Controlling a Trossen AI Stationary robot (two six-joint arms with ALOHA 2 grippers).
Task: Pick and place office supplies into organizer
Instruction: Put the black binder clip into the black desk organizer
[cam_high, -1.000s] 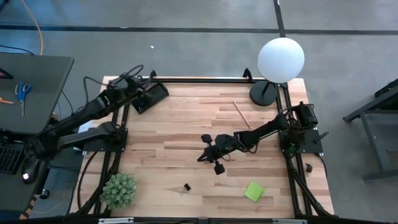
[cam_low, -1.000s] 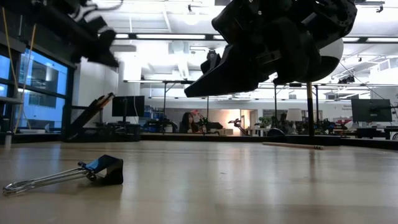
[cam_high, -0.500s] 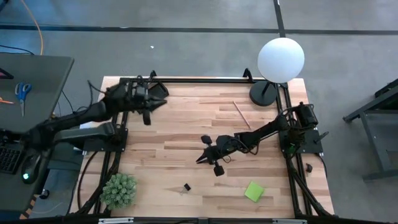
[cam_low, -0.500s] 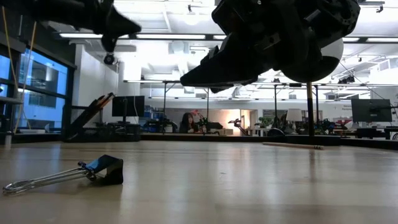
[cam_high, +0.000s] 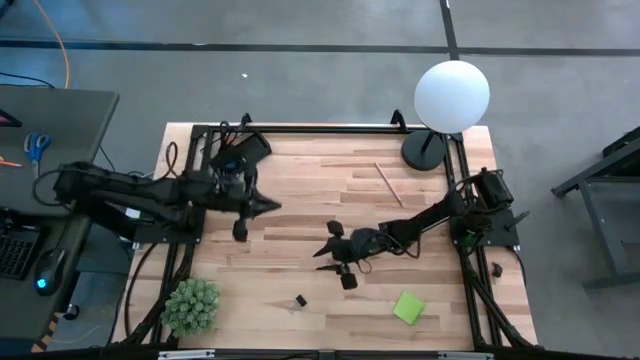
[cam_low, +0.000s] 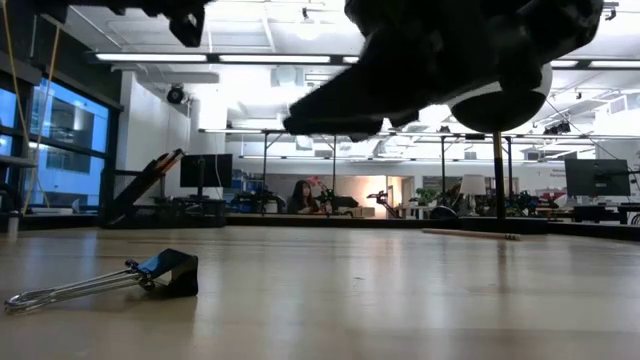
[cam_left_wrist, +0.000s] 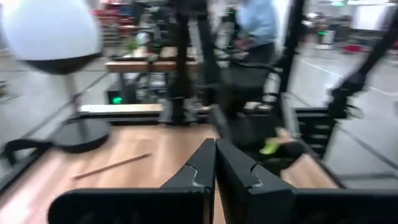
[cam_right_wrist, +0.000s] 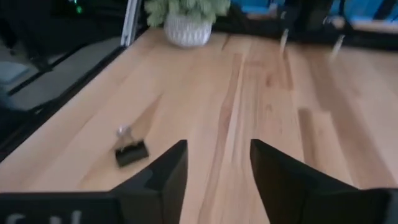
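Note:
The black organizer (cam_high: 247, 150) lies at the table's far left corner. My left gripper (cam_high: 275, 206) is shut and empty; it points level toward the table's right, a little nearer than the organizer. My right gripper (cam_high: 322, 252) hovers open over the table's middle with nothing between its fingers (cam_right_wrist: 214, 162). A black binder clip (cam_high: 300, 300) lies on the wood nearer the front edge, ahead of the right gripper (cam_right_wrist: 132, 151). A wooden pencil (cam_high: 388, 183) lies flat at the far right. A green sticky-note pad (cam_high: 408, 307) lies at the near right.
A lamp with a white globe (cam_high: 451, 95) stands on its round black base (cam_high: 424, 151) at the far right corner. A green potted plant (cam_high: 190, 306) stands at the near left corner. A black frame (cam_high: 320, 128) rims the table.
My left gripper has swung away from the organizer, toward the table's near edge and middle, turning until it points toward the right; it stays shut. My right gripper has shifted slightly toward the near edge and its fingers have parted. The supplies on the table have not moved.

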